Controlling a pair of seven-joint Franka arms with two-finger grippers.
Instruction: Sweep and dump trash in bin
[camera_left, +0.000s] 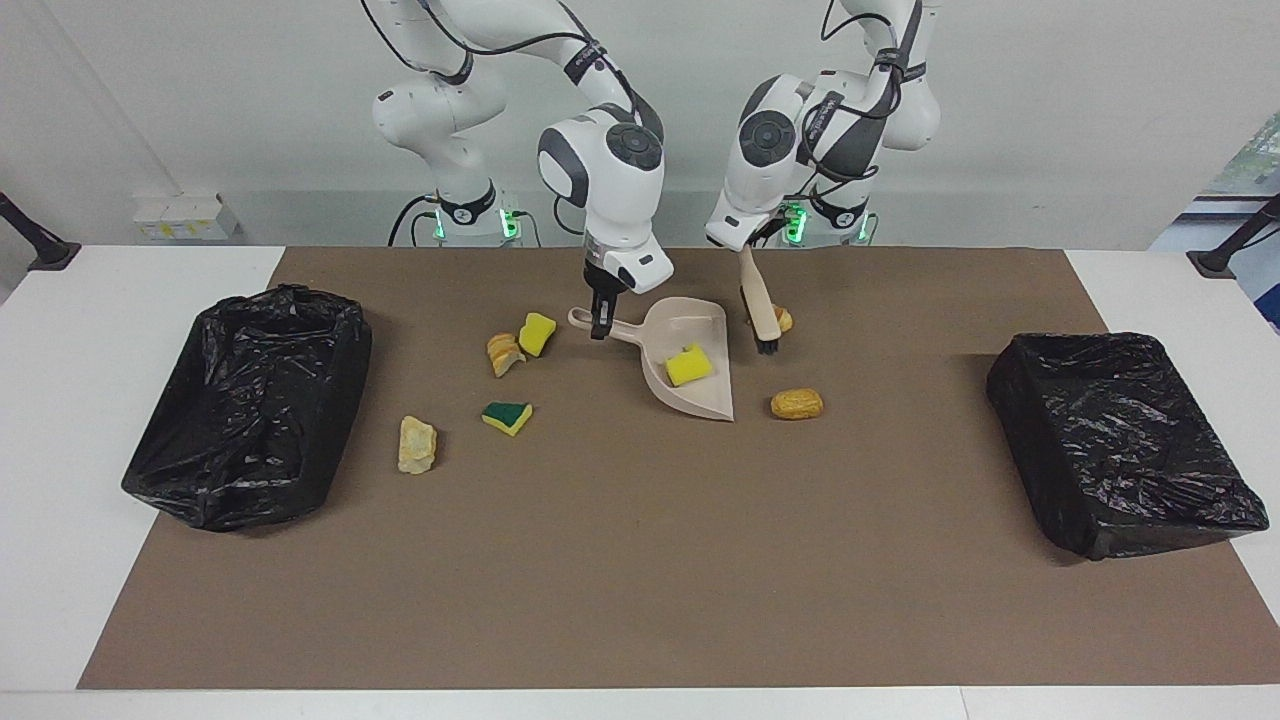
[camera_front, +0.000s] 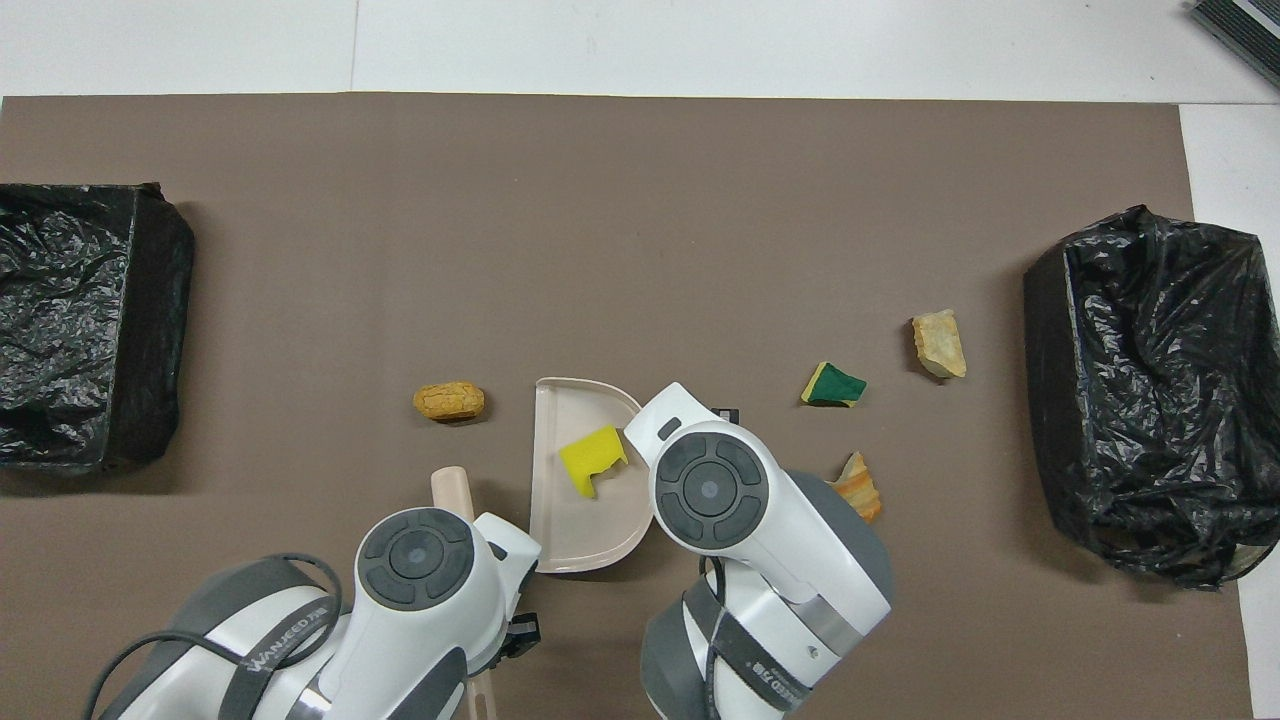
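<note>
Trash (camera_left: 687, 365) sits in the dustpan (camera_left: 700, 395), right hand (camera_left: 601, 327) clenching its handle, left hand (camera_left: 742, 243) clenching the brush (camera_left: 762, 310).

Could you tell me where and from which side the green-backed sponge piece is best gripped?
The green-backed sponge piece lies flat on the mat, clear of the other scraps. I would come straight down from above and set the fingers across its two shorter sides; its low wedge shape probably offers little to a sideways approach.
</note>
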